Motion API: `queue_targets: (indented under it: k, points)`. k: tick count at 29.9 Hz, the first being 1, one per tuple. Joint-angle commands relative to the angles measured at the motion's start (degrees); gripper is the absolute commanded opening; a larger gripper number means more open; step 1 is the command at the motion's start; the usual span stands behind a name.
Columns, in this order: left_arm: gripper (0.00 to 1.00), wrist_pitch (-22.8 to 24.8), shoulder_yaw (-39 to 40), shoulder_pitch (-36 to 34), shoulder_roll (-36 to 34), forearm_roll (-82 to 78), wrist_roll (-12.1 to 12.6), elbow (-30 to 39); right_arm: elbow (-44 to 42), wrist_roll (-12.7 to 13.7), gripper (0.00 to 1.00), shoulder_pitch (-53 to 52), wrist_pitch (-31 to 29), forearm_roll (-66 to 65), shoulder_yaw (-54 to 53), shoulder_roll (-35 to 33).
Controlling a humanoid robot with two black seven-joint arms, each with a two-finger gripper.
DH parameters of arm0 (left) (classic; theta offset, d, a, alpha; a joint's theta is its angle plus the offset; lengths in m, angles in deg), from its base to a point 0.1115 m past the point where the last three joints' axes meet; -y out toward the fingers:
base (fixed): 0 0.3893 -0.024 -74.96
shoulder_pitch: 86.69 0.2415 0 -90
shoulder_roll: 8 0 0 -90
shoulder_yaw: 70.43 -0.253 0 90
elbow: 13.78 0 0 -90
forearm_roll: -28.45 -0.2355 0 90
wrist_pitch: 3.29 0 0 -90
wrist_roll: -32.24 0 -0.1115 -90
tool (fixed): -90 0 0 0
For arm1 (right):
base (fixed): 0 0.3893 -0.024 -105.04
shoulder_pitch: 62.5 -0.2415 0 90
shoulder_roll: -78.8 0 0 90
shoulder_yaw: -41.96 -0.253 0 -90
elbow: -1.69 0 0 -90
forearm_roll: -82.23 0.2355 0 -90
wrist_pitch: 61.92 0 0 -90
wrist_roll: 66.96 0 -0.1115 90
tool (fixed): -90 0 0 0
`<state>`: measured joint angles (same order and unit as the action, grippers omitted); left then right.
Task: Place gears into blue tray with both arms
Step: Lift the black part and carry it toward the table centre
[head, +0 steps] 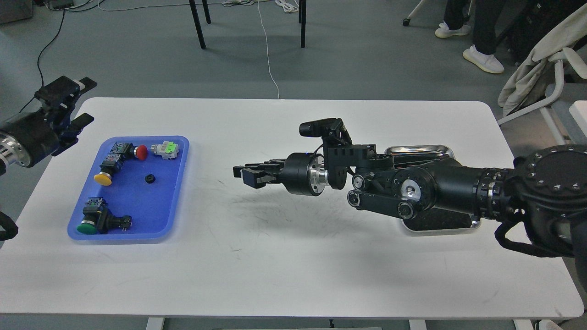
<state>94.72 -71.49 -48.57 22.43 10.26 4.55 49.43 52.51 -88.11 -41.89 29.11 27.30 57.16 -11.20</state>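
Well to the left of the right arm's jaws (245, 176), whose state cannot be told, one gear (149, 178) already in the blue tray (176, 201), nearer the left arm's jaws (80, 103), seemingly parted and empty.

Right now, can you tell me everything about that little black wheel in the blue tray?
The gear is a tiny black wheel, seemingly with a hole in its middle; its teeth are too small to make out. It rests on the floor of the blue tray, near the centre, right of the yellow-capped button. Nothing touches it except the tray.
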Motion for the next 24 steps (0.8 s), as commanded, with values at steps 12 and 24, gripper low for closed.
queue_targets:
  k: [12,24]
  points:
    - [0.99,-0.3,0.0,0.2,-2.4,0.0,0.0,2.0,-3.0,-1.3,0.01,5.9,0.0,-0.1,-20.0,0.0]
    - [0.99,-0.1,-0.1,0.1,-6.9,0.0,0.0,5.2,-2.5,-1.4,0.01,21.6,-2.3,0.6,-28.9,0.0]
